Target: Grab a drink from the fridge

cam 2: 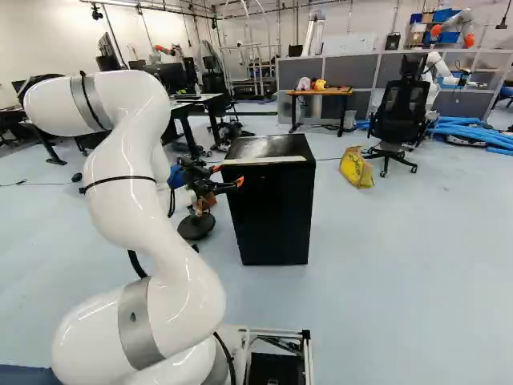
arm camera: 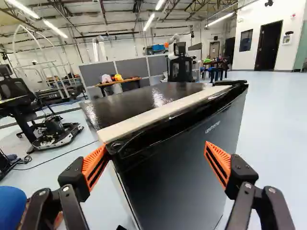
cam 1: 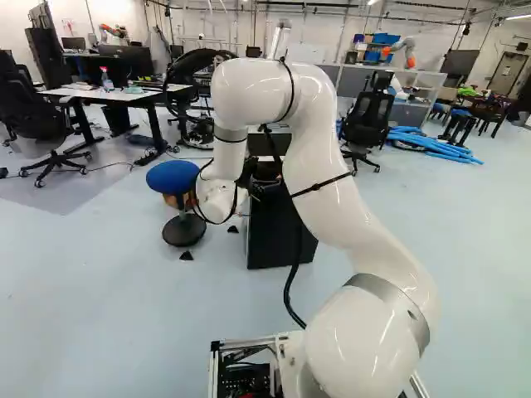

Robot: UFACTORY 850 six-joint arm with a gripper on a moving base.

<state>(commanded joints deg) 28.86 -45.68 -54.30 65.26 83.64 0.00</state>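
Evidently, nearly everything is left: the small, black, box-shaped fridge (cam 2: 272, 210) looks shut, any drink presumably inside, out of sight. Near the fridge's upper door edge, the black two-fingered gripper with orange pads (arm camera: 154, 152) stands wide open, holding nothing.

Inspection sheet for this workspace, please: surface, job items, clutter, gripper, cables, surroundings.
Surface: smooth pale blue-grey floor.
Job's things: small black box-shaped fridge, door apparently shut; drink: nothing seen.
Clutter: crumpled yellow bag beyond the fridge.
Gripper: black two-finger gripper with orange pads, open, at the fridge's front, one pad near its top corner; contact unclear.
Cables: thin black floor cable; thick black arm cable.
Surroundings: round blue-seated stool, black office chair.
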